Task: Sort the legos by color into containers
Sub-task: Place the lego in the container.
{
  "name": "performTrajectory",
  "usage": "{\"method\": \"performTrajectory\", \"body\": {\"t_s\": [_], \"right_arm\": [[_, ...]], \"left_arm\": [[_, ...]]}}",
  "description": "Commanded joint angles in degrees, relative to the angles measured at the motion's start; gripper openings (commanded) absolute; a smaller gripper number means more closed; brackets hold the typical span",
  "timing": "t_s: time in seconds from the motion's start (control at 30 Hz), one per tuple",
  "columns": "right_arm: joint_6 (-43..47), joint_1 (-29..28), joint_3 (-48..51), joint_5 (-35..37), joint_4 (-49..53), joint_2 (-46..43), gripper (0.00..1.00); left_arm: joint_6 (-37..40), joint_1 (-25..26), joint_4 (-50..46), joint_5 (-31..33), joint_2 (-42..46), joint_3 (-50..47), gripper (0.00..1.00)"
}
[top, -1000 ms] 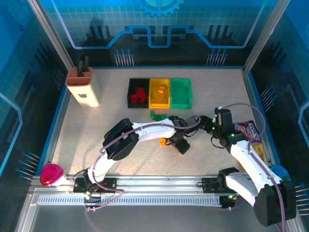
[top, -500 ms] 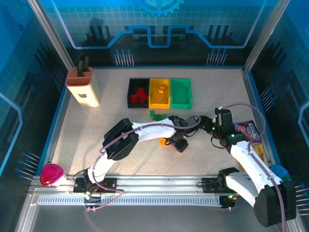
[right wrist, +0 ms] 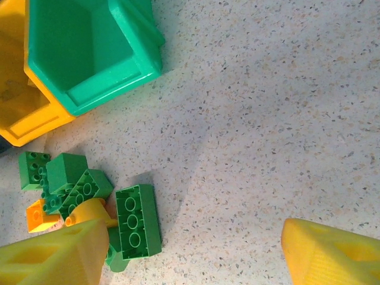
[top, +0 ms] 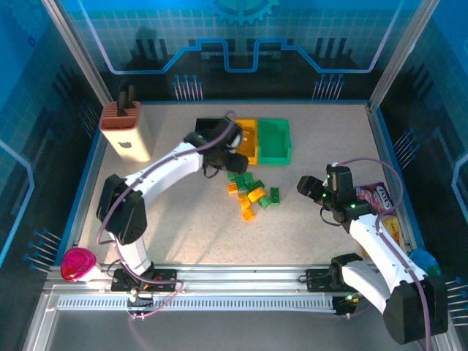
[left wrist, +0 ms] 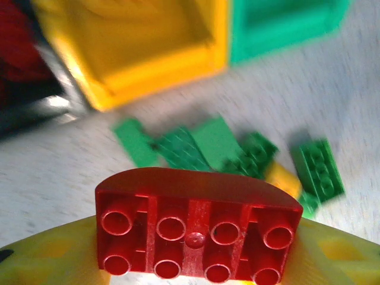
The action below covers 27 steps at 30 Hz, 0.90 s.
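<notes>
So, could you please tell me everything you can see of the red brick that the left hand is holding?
The red brick is glossy plastic, oblong, with one long edge rounded. The face towards the wrist camera bears two rows of four hollow round studs and a small centre dot. It sits level, gripped between the left hand's yellow fingers, raised off the table, with loose green bricks and the yellow bin beyond it.

Left arm (top: pixel 157 172) reaches to upper centre, left gripper (top: pixel 234 159) clamped on a red brick (left wrist: pixel 196 228). Right gripper (top: pixel 305 186), centre right, has its fingers (right wrist: pixel 53 255) spread apart.
</notes>
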<state>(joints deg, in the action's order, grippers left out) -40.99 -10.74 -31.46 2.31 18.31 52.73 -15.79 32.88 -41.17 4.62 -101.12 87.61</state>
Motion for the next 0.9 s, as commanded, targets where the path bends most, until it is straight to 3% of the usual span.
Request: {"method": "performTrajectory", "body": {"t_s": [0.0,0.2,0.4,0.57,0.6,0.67,0.77,0.87], "right_arm": [[-0.58,1.06,0.11,-0.99,-0.91,-0.26,0.77],[-0.31,1.04,0.44,-1.08,-0.55,-0.87,0.78],[0.21,1.01,-0.66,-1.15,0.24,-0.82,0.77],[0.35,1.00,-1.89,-1.45,0.85,-0.76,0.77],[0.37,1.07,-2.01,-1.39,1.00,-0.79,0.77],[0.47,1.06,-2.37,-1.39,1.44,-1.04,0.77],[0.80,1.07,-2.71,-1.08,2.26,-1.64,0.78],[0.74,1.06,-2.26,-0.81,2.14,-2.45,0.78]], "left_arm": [[-1.70,-4.83,2.26,-0.64,-0.21,0.53,0.49],[-2.14,-12.53,2.31,-2.03,-6.73,6.19,0.48],[-1.48,-16.19,0.45,-2.40,-14.17,14.81,0.49],[-0.63,-18.53,-4.65,-3.46,-22.87,27.98,0.51],[-0.29,-18.77,-5.37,-3.79,-24.23,30.21,0.56],[0.38,-19.25,-6.91,-5.56,-27.42,35.10,0.81],[-0.56,-19.10,-11.29,-6.31,-28.94,39.67,0.88],[-1.43,-18.24,-6.62,-6.61,-23.47,32.10,0.89]]}}
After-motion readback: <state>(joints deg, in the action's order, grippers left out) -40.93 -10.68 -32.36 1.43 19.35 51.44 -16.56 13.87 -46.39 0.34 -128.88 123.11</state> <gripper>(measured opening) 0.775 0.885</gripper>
